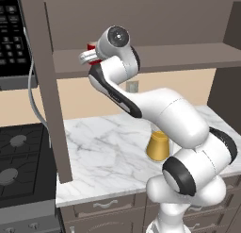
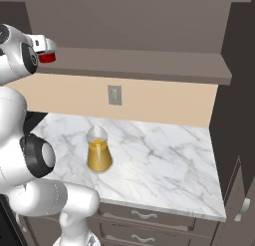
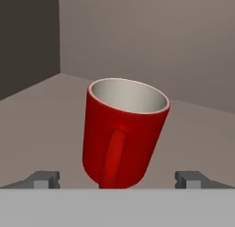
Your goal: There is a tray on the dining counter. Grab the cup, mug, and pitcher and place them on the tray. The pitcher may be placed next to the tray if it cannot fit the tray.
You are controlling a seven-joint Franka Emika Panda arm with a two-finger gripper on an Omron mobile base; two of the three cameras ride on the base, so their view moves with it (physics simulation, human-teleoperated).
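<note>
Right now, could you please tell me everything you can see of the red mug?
The mug is glossy red and cylindrical, with a pale grey inside, a thin light rim and a red loop handle facing the hand camera. It looks empty and stands upright on the brown shelf above the marble counter. The open gripper has a finger on either side of it; no contact is visible. In the base views it is a small red patch beside the hand.

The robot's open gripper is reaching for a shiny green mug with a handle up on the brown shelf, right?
Not quite: the mug is red, not green. The hand view shows a glossy red cylindrical mug with a handle, standing on the brown shelf, with the open gripper reaching toward it, one fingertip on each side.
</note>
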